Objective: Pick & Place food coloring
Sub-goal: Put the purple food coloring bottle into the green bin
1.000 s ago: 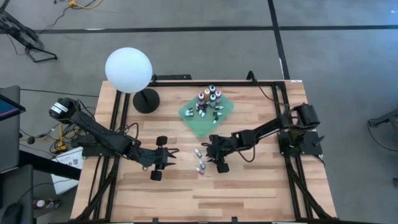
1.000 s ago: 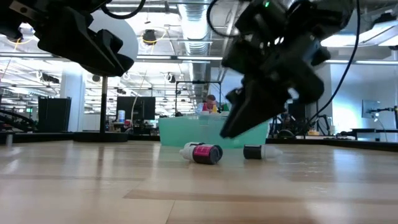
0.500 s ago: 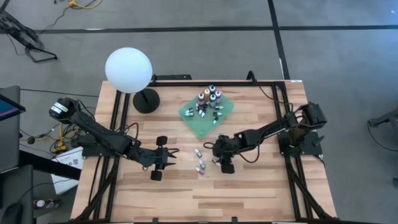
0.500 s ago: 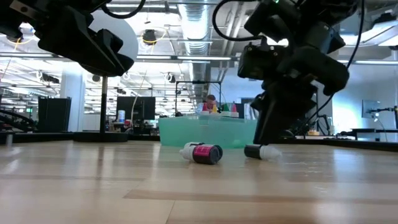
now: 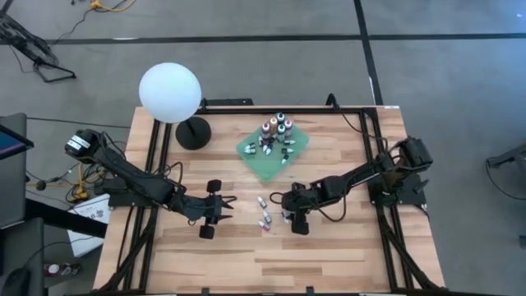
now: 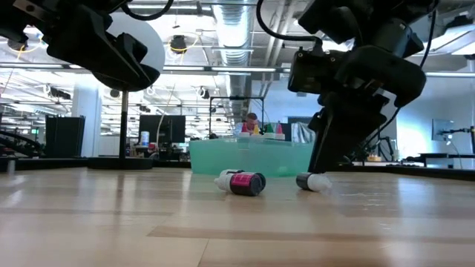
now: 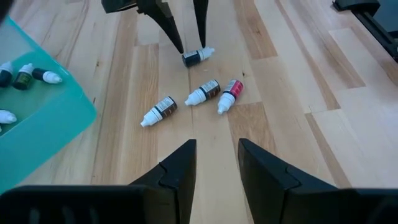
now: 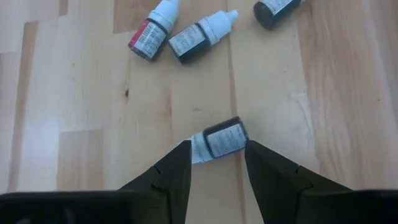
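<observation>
Right gripper (image 8: pixel 216 163) shifted sideways since earlier, jaws open astride lying bottle (image 8: pixel 219 139); left gripper (image 7: pixel 216 163) open, apart; bare surface (image 5: pixel 345 255) nearby.

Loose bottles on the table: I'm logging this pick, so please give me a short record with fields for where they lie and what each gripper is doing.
loose bottles: four, lying on the bare wood
nearest bottle: between the fingers of the right gripper, not lifted
other three: lying close together on the wood
green tray: holds more bottles
right gripper: open, down at the table
left gripper: open, empty, above the table
</observation>
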`<action>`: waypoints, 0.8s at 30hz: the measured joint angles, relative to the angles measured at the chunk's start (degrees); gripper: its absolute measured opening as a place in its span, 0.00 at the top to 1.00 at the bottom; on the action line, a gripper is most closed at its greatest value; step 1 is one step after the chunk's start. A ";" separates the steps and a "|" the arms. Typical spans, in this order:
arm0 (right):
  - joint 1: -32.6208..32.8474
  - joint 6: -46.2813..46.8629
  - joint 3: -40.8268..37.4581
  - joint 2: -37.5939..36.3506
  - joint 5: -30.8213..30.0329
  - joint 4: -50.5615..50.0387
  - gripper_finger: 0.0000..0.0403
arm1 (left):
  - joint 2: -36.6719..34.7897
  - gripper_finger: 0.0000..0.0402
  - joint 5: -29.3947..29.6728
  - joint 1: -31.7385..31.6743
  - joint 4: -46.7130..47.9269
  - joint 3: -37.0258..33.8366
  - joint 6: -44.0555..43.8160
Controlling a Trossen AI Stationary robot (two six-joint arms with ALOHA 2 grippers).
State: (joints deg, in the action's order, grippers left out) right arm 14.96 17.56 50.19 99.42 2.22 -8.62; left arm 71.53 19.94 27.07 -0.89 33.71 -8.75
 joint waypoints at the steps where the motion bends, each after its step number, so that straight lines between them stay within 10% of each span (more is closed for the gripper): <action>1: 0.09 0.00 0.00 0.00 -0.08 0.00 0.64 | 0.00 0.72 -0.02 0.02 -0.06 0.01 -0.01; 24: 1.06 22.04 0.00 0.02 -5.15 0.88 0.65 | 0.00 0.72 -0.03 -0.02 0.05 0.02 -0.79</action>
State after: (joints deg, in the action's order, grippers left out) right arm 16.01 39.60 50.19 99.44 -2.93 -7.74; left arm 71.53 19.91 27.05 -0.84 33.74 -9.54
